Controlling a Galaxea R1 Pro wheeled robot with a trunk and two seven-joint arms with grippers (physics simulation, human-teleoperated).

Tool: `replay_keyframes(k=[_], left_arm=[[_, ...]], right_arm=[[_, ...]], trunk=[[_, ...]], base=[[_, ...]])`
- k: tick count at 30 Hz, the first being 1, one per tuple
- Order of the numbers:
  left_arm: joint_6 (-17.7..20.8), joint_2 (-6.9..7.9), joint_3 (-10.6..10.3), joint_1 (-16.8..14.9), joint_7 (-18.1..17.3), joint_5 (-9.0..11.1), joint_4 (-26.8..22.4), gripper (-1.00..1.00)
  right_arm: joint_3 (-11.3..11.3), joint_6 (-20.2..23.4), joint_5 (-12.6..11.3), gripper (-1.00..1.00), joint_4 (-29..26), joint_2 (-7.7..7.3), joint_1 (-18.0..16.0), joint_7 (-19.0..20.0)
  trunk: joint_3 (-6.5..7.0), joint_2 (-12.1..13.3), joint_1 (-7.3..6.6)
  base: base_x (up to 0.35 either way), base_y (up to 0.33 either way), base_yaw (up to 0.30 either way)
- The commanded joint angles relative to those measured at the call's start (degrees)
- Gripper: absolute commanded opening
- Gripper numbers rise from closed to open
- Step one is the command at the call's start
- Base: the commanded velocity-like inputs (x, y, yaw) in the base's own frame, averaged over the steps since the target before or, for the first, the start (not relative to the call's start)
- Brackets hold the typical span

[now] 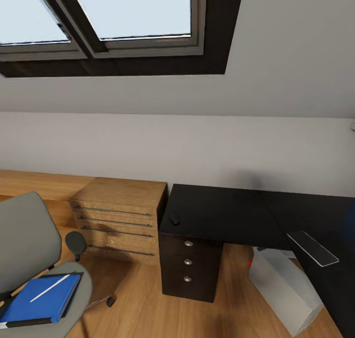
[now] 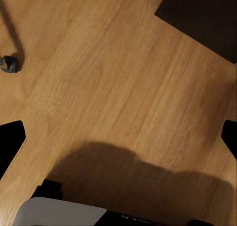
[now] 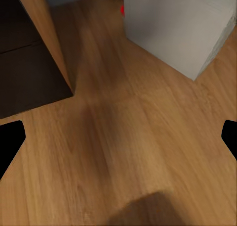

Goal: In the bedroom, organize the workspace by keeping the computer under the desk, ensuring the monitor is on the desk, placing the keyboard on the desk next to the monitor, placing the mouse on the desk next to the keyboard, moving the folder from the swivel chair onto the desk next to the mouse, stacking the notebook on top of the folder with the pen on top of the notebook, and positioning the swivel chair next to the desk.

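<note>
The grey swivel chair (image 1: pixel 29 259) stands at the lower left of the head view. On its seat lies a flat blue cover (image 1: pixel 42 298) with a white pen (image 1: pixel 49 288) on top and a black edge (image 1: pixel 24 322) showing under it; which is folder and which is notebook I cannot tell. The black desk (image 1: pixel 222 212) carries a small black mouse (image 1: pixel 174 221) near its left edge and a dark keyboard (image 1: pixel 311 247) at the right. The grey computer (image 1: pixel 283 284) (image 3: pixel 177 28) sits on the floor under the desk. My left gripper (image 2: pixel 118 139) and right gripper (image 3: pixel 118 139) hang open over bare floor.
A wooden dresser (image 1: pixel 121 215) stands against the wall left of the desk's dark drawer unit (image 1: pixel 190 261) (image 3: pixel 24 63). A chair caster (image 2: pixel 10 64) rests on the wood floor (image 2: pixel 123 87). My white base (image 2: pixel 64 213) shows below the left gripper. A skylight (image 1: pixel 123 13) is overhead.
</note>
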Motion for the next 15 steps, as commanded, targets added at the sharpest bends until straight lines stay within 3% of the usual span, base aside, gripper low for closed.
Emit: replay_keyframes(k=[1,11,15], left_arm=[[-0.2,0.03,-0.5,0.0,0.0,0.6,0.0,1.00],[-0.2,0.03,-0.5,0.0,0.0,0.5,0.1,1.00],[-0.2,0.03,-0.5,0.0,0.0,0.5,0.1,1.00]], right_arm=[[0.4,-0.1,0.0,1.00,0.0,0.00,0.0,-0.4],[0.5,-0.2,0.0,1.00,0.0,-0.08,0.0,-0.4],[0.5,-0.3,0.0,1.00,0.0,-0.08,0.0,-0.5]], trunk=[[-0.09,-0.1,0.04],[-0.09,-0.1,0.04],[-0.09,-0.1,0.04]], base=[[0.331,0.000,0.000],[0.331,0.000,0.000],[0.329,0.000,0.118]])
